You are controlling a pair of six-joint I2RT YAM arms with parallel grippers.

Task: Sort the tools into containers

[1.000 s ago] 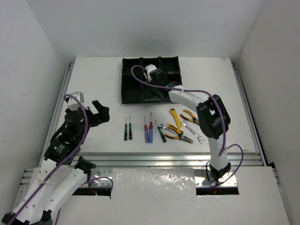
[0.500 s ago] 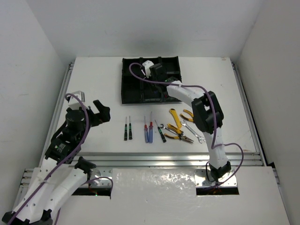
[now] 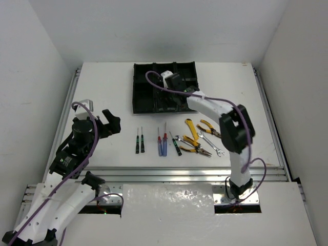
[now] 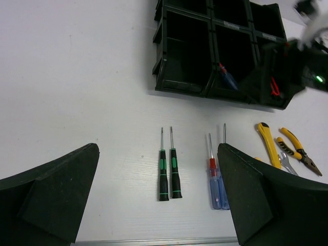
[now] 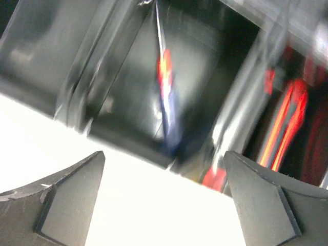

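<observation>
Your right gripper (image 5: pixel 163 159) is now spreading wide above the tray (image 4: pixel 179 87), released; the blurred red-and-blue screwdriver (image 5: pixel 166 97) is lying, it seems, in its near middle compartment. Your left gripper (image 4: pixel 158 148) is staying spread, empty.

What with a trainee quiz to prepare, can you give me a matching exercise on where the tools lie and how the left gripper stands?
1 black-green screwdrivers
2 red-handled cutters
3 yellow-handled pliers
4 left gripper

A in a tray compartment
B on the table beside a wrench
C on the table, leftmost loose tools
D open, empty

Pairs: 1-C, 2-A, 3-B, 4-D
</observation>
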